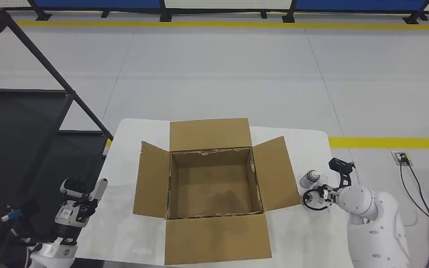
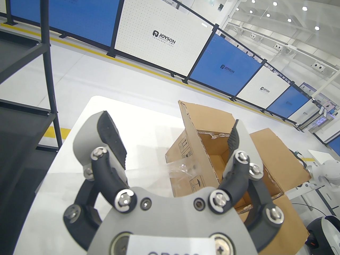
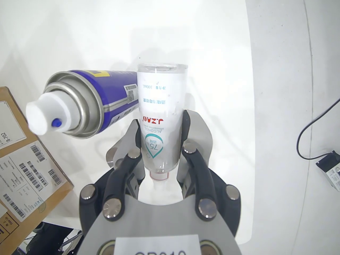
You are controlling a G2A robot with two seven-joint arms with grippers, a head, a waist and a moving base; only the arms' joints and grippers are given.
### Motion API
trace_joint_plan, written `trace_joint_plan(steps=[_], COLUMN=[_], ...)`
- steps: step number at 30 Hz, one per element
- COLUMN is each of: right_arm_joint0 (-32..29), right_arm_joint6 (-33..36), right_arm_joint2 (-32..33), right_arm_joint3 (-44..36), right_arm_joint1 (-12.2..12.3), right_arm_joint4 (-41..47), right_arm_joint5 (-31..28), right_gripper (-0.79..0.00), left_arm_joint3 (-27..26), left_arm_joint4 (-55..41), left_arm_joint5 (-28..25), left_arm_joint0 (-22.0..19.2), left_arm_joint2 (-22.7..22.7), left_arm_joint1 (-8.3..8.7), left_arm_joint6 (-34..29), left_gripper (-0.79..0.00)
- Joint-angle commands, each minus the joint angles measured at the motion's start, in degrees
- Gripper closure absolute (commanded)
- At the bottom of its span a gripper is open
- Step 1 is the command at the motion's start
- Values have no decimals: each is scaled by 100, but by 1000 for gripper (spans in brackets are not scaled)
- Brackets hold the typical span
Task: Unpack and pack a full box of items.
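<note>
1. Centrally, the open box (image 1: 210, 135) sits on the white table (image 1: 144, 130), flaps spread.
2. Right gripper (image 3: 161, 126) clamps a clear bottle (image 3: 159, 112) just beside a blue can (image 3: 87, 102), right of the box.
3. Left gripper (image 2: 172, 134) gapes wide at the table's left edge.
4. Pale floor (image 1: 201, 60), yellow line (image 1: 201, 24), blue-white panels (image 2: 159, 27).

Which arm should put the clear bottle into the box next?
Right. The right gripper holds the clear bottle beside the spray can, next to the box; the left gripper hangs open on the box's other side.
</note>
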Motion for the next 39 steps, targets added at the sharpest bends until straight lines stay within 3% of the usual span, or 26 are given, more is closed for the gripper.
trace_joint_plan(steps=[1, 11, 26, 29, 32, 33, 35, 39], right_arm_joint0=[93, 251, -8, -185, -466, -598, -880, -1210], right_arm_joint6=[-37, -176, -182, -365, -576, -607, -629, -531], right_arm_joint2=[0, -30, -117, -7, 190, 213, 223, 126], right_arm_joint3=[191, 517, 12, -406, -1090, -1373, -1951, -2821], right_arm_joint1=[21, 116, 220, 234, 237, 230, 219, 212], right_arm_joint4=[22, 188, 380, 584, 1012, 1254, 1663, 2432], right_arm_joint5=[6, -9, 220, 340, 462, 415, 291, 58], right_gripper=[-249, -274, -446, -422, -545, -634, -705, -720], left_arm_joint3=[0, 0, 0, 0, 0, 0, 0, 0], left_arm_joint4=[0, 0, 0, 0, 0, 0, 0, 0], left_arm_joint5=[0, 0, 0, 0, 0, 0, 0, 0], left_arm_joint0=[0, 0, 0, 0, 0, 0, 0, 0], left_arm_joint2=[0, 0, 0, 0, 0, 0, 0, 0], left_arm_joint1=[0, 0, 0, 0, 0, 0, 0, 0], left_arm_joint6=[0, 0, 0, 0, 0, 0, 0, 0], left_gripper=[-785, -785, -785, -785, -785, -785, -785, -785])
